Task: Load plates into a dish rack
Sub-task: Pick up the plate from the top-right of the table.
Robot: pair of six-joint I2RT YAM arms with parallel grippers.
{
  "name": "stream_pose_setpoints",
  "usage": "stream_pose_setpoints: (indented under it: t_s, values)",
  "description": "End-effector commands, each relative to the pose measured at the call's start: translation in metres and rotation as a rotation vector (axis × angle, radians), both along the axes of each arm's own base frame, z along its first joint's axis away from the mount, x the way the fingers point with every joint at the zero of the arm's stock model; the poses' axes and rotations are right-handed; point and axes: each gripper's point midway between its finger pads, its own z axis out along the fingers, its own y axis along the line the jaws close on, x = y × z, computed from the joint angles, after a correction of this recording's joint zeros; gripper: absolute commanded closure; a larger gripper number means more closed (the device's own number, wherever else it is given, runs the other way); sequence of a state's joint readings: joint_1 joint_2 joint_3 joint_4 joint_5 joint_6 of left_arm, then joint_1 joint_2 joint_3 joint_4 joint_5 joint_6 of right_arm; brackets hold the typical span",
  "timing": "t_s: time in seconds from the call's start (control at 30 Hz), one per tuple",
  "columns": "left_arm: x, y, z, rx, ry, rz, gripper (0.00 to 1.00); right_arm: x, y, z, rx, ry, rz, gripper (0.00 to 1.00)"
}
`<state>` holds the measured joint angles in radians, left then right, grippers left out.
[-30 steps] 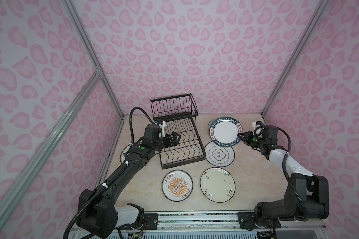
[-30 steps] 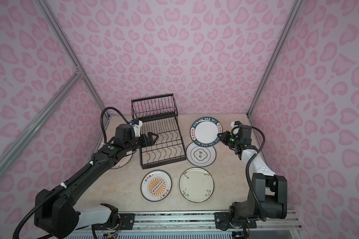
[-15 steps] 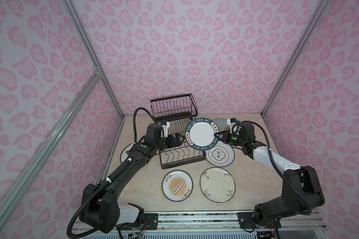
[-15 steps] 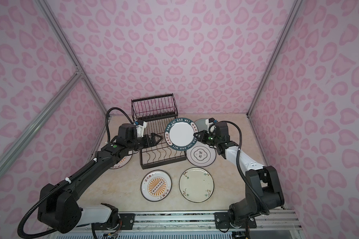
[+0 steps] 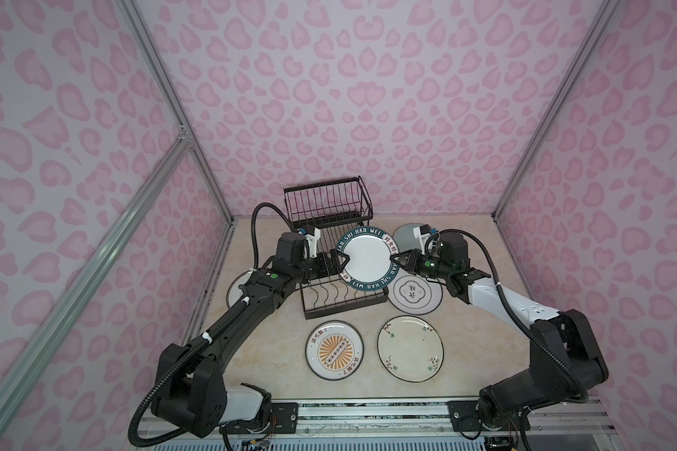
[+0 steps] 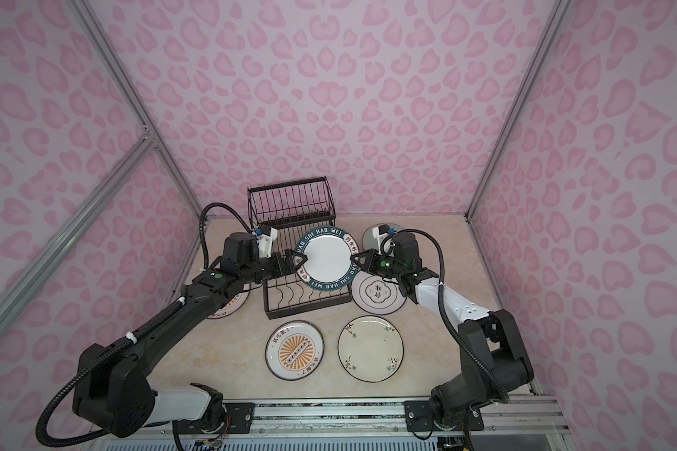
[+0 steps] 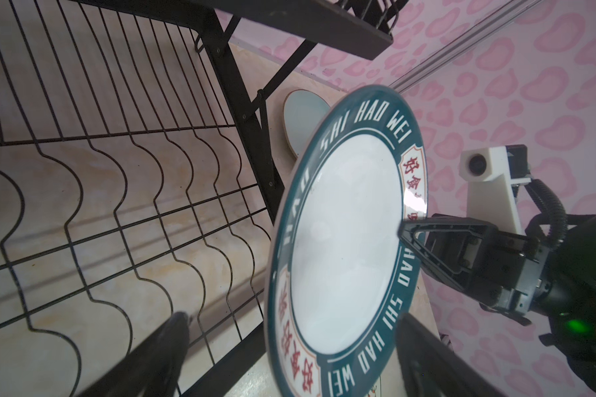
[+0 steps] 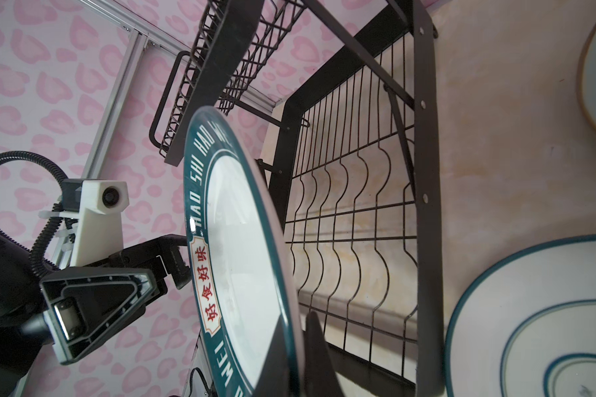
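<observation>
Moved in the last second: the navy lettered-rim plate (image 5: pixel 368 259), which my right gripper already held right of centre above the table (image 5: pixel 274 351), now hangs clear of it at the middle of the frame, tilted up on edge over the lower tray of the dish rack (image 5: pixel 325 203). Its left rim has come across to my left gripper.

Items as I see them:
- Right gripper (image 5: pixel 394 259): pinched on the right rim of that plate and carrying it.
- Left gripper: fingers (image 7: pixel 159 350) spread wide, one on each side of the rim; I cannot tell whether either touches.
- Quatrefoil plate (image 5: pixel 415 291): flat, just right of the rack.
- Orange sunburst plate (image 5: pixel 334 350): flat, lower centre.
- Floral-sprig plate (image 5: pixel 410 348): flat, beside it on the right.
- Second sunburst plate (image 6: pixel 227 306): left of the rack, mostly under my left arm.
- Pale blue-green plate (image 5: pixel 405 238): behind the right wrist, partly hidden.
- Rack: both tiers hold no plates.
</observation>
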<state>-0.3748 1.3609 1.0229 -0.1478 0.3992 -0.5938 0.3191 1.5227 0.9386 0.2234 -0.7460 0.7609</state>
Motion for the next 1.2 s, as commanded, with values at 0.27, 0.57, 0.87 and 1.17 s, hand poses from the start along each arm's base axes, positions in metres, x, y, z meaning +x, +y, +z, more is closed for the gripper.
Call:
stream_pose_setpoints:
  t_s: [0.27,0.57,0.87,1.17]
  values:
    - [0.001,-0.005,0.008,-0.044,-0.03,-0.019,0.08,-0.005,0.024,0.017,0.055,-0.069,0.089,1.0]
    - [0.001,-0.007,0.012,-0.054,-0.041,-0.029,0.23,-0.005,0.028,0.017,0.06,-0.069,0.105,1.0]
    - [-0.001,-0.009,0.016,-0.061,-0.05,-0.04,0.41,-0.003,0.026,0.005,0.034,-0.046,0.088,1.0]
    - [-0.003,-0.005,0.025,-0.057,-0.076,-0.029,0.6,0.001,0.025,0.005,0.031,-0.046,0.074,1.0]
